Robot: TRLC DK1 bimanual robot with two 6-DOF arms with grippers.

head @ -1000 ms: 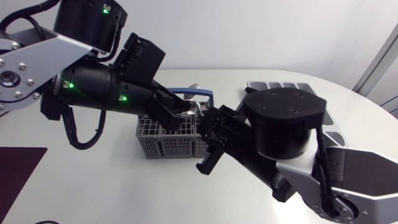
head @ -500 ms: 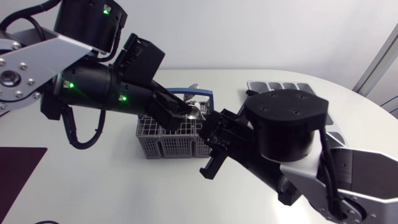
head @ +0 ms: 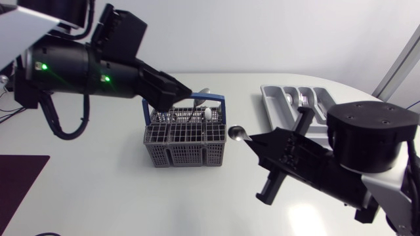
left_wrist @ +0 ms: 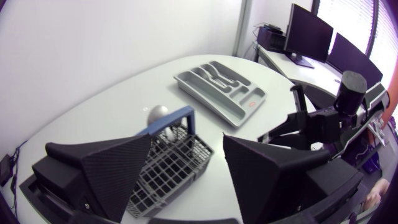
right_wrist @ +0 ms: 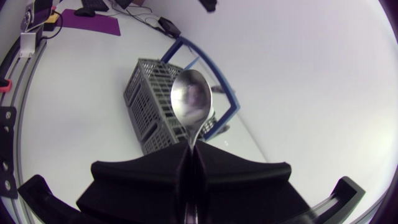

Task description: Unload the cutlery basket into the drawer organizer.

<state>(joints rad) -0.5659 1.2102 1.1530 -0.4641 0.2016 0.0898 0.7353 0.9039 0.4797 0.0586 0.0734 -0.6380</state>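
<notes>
The grey wire cutlery basket (head: 184, 141) with a blue handle (head: 211, 99) stands mid-table and holds some cutlery (head: 206, 113). My left gripper (head: 176, 98) hovers over the basket's back left corner. In the left wrist view its fingers (left_wrist: 106, 168) stand wide apart and open above the basket (left_wrist: 171, 171), where a spoon's bowl (left_wrist: 158, 114) sticks up by the handle. My right gripper (head: 257, 141) is just right of the basket, shut on a silver spoon (head: 236, 134). The right wrist view shows this spoon (right_wrist: 191, 102) upright between its pressed fingers (right_wrist: 189, 155), with the basket (right_wrist: 152, 106) beyond.
The grey drawer organizer (head: 274, 108) lies at the back right with some cutlery (head: 303, 99) in its compartments; it also shows in the left wrist view as the organizer (left_wrist: 217, 87). My right arm's bulky links (head: 364, 141) fill the front right.
My left gripper opened and pulled back up and to the left off the basket. My right gripper drew away to the right with the spoon in it.
</notes>
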